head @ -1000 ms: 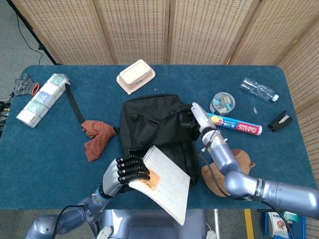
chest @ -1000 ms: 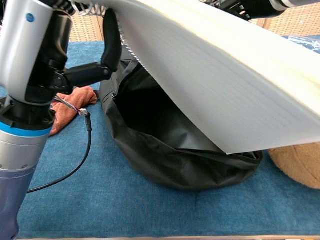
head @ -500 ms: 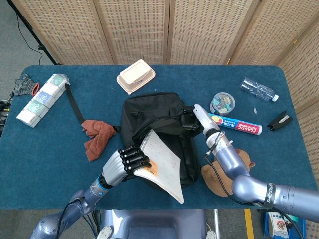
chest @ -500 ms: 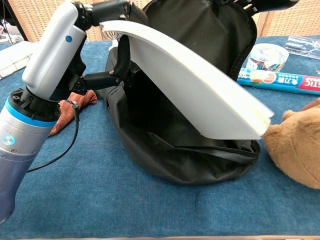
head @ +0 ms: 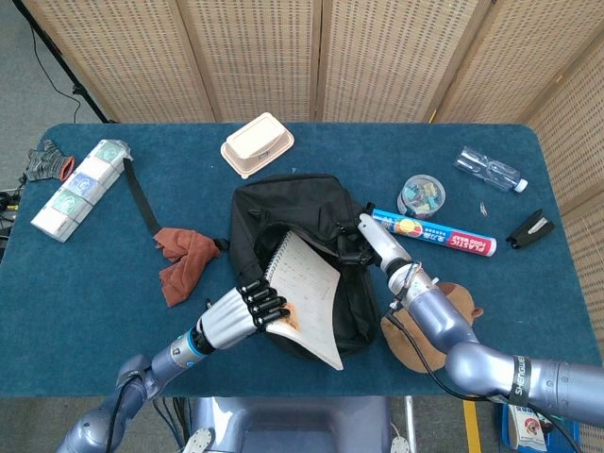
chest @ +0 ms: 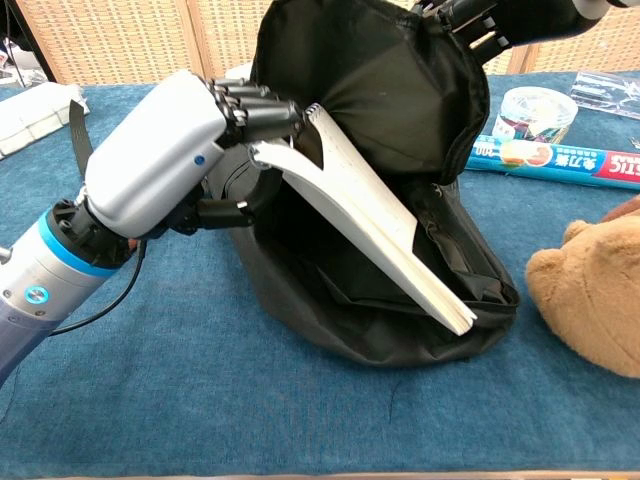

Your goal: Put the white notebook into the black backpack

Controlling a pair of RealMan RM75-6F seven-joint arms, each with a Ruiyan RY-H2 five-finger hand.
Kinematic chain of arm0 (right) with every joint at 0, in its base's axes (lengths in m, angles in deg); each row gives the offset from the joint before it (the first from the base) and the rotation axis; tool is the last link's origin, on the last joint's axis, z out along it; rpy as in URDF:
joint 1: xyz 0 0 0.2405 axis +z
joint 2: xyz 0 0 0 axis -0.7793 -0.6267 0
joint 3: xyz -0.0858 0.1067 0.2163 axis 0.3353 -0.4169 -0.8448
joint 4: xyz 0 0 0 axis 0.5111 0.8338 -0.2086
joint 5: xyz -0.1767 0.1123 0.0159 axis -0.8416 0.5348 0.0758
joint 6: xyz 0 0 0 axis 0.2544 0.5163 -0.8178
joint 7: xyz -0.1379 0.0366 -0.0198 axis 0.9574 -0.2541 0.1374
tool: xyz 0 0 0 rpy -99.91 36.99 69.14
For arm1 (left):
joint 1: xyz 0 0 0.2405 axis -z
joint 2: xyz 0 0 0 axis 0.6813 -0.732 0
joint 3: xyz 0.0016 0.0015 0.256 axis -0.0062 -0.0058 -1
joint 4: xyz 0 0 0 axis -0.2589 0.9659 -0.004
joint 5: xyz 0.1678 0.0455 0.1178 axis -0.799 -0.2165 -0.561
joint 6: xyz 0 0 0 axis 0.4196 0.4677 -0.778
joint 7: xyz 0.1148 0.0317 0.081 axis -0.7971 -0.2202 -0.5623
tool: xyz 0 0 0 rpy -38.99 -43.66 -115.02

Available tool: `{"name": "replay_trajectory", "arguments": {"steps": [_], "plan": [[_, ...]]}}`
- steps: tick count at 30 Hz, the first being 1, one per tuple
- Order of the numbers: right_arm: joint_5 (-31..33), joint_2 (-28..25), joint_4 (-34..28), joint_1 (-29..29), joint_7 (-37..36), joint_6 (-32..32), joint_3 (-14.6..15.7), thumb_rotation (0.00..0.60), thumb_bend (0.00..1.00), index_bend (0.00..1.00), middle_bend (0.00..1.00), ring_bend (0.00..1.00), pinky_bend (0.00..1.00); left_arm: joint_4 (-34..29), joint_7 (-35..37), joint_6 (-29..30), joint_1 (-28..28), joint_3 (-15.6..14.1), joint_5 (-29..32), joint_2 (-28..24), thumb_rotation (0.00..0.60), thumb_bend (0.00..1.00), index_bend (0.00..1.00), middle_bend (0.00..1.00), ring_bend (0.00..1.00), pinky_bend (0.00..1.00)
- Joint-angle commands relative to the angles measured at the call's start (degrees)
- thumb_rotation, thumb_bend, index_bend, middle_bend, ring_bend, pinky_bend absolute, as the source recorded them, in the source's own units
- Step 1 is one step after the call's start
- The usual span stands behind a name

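Since a second ago the white notebook [chest: 370, 215] has dropped from above the black backpack [chest: 400, 90] and now slants into its open mouth, lower edge near the front lip. Gripping its spiral-bound end, the left hand [chest: 215, 125] has its fingers curled over the top. At the upper flap the right hand [head: 377, 242] holds the bag open; its fingers are closed on the fabric. Backpack and notebook sit mid-table, toward the near edge, with a brown plush toy [chest: 590, 285] just beside the bag.
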Motion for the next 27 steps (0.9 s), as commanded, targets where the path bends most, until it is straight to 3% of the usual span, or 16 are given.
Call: {"name": "replay_trajectory", "arguments": {"steps": [1, 12, 27], "plan": [[-0.1, -0.2, -0.4, 0.4, -0.1, -0.3, 0.5, 0.600, 0.73, 0.58, 0.48, 0.35, 0.48, -0.6, 0.3, -1.2, -0.7, -0.6, 0.7, 0.0, 0.600, 0.70, 0.78, 0.63, 0.53, 0.52], [-0.4, -0.4, -0.9, 1.5, -1.5, -0.4, 1.4, 0.600, 0.73, 0.58, 0.48, 0.35, 0.48, -2.1, -0.6, -5.1, -0.4, 0.7, 4.3, 0.0, 0.600, 0.69, 0.78, 0.63, 0.54, 0.56], [-1.6, -1.3, -2.7, 2.3, -2.8, -1.1, 2.8, 0.600, 0.73, 0.58, 0.48, 0.35, 0.48, -0.6, -7.6, -13.2, 0.6, -0.5, 5.7, -0.3, 0.600, 0.69, 0.78, 0.63, 0.54, 0.56]]}}
